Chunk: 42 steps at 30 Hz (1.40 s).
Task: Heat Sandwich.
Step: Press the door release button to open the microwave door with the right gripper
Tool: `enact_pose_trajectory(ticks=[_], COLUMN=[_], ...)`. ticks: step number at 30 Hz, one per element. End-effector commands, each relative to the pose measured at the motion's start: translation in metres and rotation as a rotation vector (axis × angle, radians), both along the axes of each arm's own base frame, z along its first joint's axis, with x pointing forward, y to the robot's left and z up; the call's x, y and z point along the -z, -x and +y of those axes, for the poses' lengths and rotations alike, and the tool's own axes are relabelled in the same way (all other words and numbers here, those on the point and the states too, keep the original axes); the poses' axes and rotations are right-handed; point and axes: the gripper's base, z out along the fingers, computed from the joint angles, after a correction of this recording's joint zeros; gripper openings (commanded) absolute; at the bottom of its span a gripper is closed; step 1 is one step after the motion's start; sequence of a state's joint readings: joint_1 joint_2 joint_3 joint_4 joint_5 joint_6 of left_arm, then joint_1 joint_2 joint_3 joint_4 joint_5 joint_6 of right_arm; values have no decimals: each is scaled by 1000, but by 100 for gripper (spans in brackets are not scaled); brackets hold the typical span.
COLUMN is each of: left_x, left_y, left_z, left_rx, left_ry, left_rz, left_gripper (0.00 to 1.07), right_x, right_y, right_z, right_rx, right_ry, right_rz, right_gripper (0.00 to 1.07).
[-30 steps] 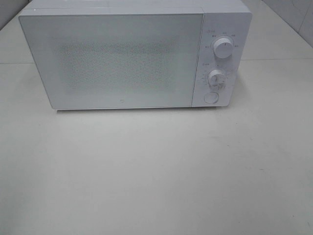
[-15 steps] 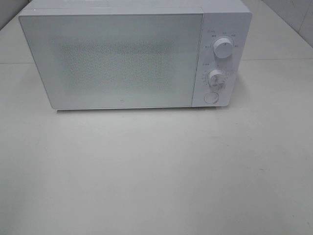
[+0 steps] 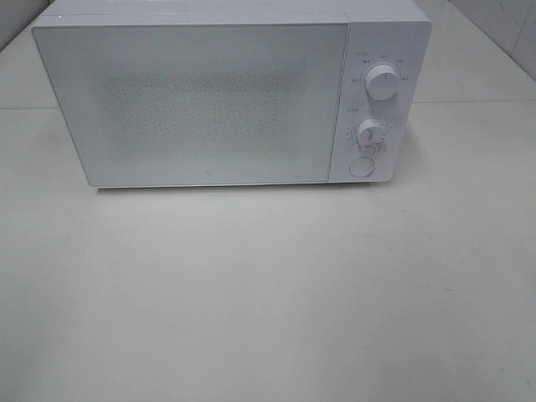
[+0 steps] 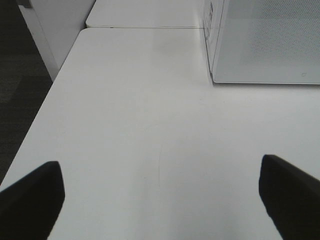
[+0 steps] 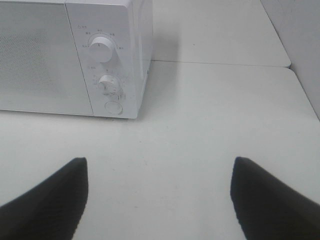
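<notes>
Sandwich isn't showing; left gripper (image 4: 160, 165) and right gripper (image 5: 160, 160) are hanging open, empty; shut microwave (image 3: 209, 100) is likely needing opening.

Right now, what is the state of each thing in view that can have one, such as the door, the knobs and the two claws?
microwave door: shut
upper knob: mark points about straight up
lower knob: setting too small to read
round button: nothing touching it
left claw: open, holding nothing
right claw: open, holding nothing
sandwich: not in view
</notes>
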<state>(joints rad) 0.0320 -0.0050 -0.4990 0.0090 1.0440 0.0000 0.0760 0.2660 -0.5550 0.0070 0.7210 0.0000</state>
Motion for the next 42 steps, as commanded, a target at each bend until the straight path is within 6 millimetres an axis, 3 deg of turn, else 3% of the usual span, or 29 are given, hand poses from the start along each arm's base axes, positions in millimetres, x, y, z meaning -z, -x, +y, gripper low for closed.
enact_pose_trajectory(ticks=[1, 25, 34, 42], left_x=[0, 0, 0, 0], left_y=[3, 3, 3, 3], left_z=[0, 0, 0, 0], left_rx=[-3, -3, -3, -3], left_ry=[-3, -3, -3, -3], left_rz=[-31, -31, -31, -31], left_gripper=[100, 100, 100, 100], right_x=[-4, 6, 26, 49], right_y=[-10, -95, -130, -138], right_z=[0, 6, 8, 9], right_rx=[12, 14, 10, 7], right_ry=[-7, -4, 20, 9], right_rz=[-22, 27, 43, -76], right_gripper=[76, 76, 76, 76])
